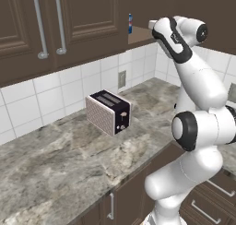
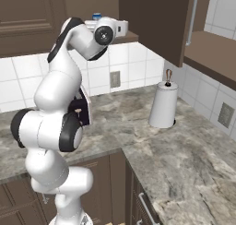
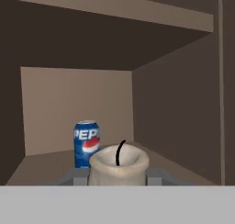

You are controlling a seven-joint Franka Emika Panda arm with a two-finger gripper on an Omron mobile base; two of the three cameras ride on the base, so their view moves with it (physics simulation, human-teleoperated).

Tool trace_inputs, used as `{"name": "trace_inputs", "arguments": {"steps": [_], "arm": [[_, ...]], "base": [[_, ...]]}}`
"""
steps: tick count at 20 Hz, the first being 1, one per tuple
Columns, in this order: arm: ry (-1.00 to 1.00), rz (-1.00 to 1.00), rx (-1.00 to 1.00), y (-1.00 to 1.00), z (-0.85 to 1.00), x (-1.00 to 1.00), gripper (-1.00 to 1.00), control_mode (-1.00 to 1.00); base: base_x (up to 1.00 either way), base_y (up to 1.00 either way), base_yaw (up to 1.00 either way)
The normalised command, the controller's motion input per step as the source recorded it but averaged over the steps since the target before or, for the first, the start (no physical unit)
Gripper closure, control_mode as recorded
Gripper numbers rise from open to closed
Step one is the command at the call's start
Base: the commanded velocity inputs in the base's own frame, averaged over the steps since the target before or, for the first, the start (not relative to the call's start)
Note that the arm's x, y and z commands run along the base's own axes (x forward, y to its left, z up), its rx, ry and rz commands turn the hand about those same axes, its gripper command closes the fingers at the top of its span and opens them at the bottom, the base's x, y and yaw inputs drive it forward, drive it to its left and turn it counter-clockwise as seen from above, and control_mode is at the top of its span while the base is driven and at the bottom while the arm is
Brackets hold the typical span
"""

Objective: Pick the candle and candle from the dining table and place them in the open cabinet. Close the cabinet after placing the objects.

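Above, arm reaches up, wrist bent level, hand inside open cabinet (image 3: 179, 103). Gripper (image 3: 118, 178) jaws closed partway onto stubby beige candle (image 3: 118, 165), fingers (image 3: 78, 176) flanking both sides; candle upright, dark wick up. Blue can (image 3: 86, 143) stands on cabinet shelf just beyond jaws, slightly left. Toaster (image 1: 109, 111) on counter (image 1: 46, 168) below arm.

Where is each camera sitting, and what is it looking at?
Left base view: behind the arm on its left, looking over the counter at the toaster and cabinet; the white arm rises at the right.
Right base view: behind on the right, looking at the paper towel roll; the arm rises at the left.
Hand view: on the hand, looking into the cabinet shelf at the blue can; the pincer holds the beige candle.
Both base views share the arm, counter and can.
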Motion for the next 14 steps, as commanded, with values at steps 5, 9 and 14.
{"name": "trace_inputs", "arguments": {"steps": [5,9,14], "arm": [[-0.03,0.04,-0.07,0.01,-0.01,0.0,1.0,-1.0],[-0.02,0.04,-0.11,0.04,0.0,0.0,1.0,-1.0],[-0.01,0.02,-0.07,0.01,0.0,0.0,1.0,-1.0]], "base": [[0.0,0.0,0.0],[0.0,0.0,0.0],[0.0,0.0,0.0]]}}
